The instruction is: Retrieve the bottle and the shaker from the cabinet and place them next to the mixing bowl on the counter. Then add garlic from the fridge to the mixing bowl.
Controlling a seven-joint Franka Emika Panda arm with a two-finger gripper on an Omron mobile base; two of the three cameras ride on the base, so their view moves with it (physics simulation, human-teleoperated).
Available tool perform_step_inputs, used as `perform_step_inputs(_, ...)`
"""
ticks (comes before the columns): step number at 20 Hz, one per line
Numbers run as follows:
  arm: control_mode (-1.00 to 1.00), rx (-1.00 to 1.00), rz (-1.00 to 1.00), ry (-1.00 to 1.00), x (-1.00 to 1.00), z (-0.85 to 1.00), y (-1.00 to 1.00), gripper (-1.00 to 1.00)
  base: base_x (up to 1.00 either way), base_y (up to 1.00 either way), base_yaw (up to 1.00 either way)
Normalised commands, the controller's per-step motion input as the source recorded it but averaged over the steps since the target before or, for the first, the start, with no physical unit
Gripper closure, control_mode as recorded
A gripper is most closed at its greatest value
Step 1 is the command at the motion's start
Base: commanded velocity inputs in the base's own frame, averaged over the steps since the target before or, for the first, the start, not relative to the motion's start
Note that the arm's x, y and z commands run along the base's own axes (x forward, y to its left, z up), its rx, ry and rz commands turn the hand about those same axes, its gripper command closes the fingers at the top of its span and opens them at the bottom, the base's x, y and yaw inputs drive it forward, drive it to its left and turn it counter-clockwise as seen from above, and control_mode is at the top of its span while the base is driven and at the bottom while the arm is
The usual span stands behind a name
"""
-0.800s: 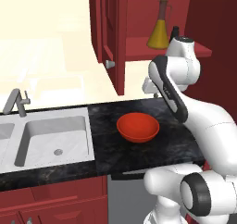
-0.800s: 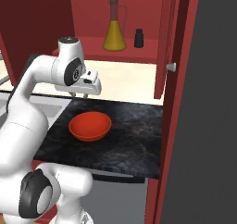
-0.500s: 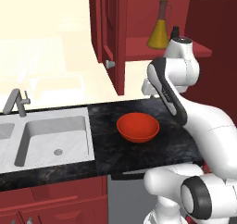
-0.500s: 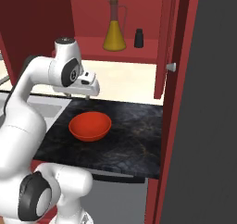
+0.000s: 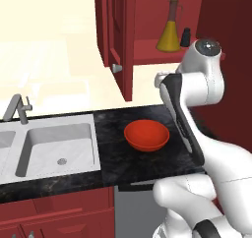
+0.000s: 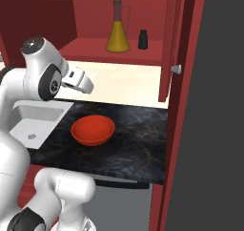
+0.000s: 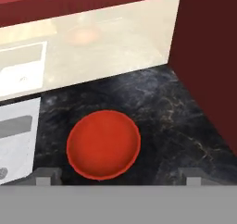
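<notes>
The cabinet (image 5: 147, 15) hangs with its door (image 5: 120, 35) swung open. On its red shelf stand the yellow bottle (image 5: 170, 33) (image 6: 117, 34) and, just to its right, the small black shaker (image 5: 186, 37) (image 6: 142, 39). The red-orange mixing bowl (image 5: 146, 134) (image 6: 93, 130) (image 7: 103, 143) sits empty on the black counter (image 5: 147, 165) (image 6: 138, 141) (image 7: 176, 121). My gripper (image 6: 88, 86) (image 7: 119, 176) hovers open above the bowl, well below the shelf, holding nothing. The garlic is out of view.
A white stone-like sink (image 5: 56, 146) (image 6: 33, 120) with a faucet (image 5: 17, 109) lies left of the bowl. The open door's knob (image 6: 176, 69) juts out at hand height. A tall dark grey panel (image 6: 219, 130) bounds the right side. Red base cabinets (image 5: 54, 215) run under the counter.
The arm's upper joints have drawn back a little and the hand has shifted slightly above the bowl. Bottle, shaker and bowl have not moved.
</notes>
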Motion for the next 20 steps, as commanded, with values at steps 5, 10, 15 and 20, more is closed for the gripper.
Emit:
perform_step_inputs(5, -1.00, 0.07, -0.17, -0.36, -0.34, 0.59, 0.00, -1.00, 0.00, 0.00, 0.00)
perform_step_inputs(10, -1.00, 0.15, 0.01, -0.23, -0.14, 0.50, -0.13, -1.00, 0.00, 0.00, 0.00)
perform_step_inputs(15, -1.00, 0.13, 0.11, -0.22, 0.00, 0.48, -0.36, -1.00, 0.00, 0.00, 0.00)
perform_step_inputs(20, -1.00, 0.00, 0.00, -0.08, 0.08, 0.81, 0.00, -1.00, 0.00, 0.00, 0.00)
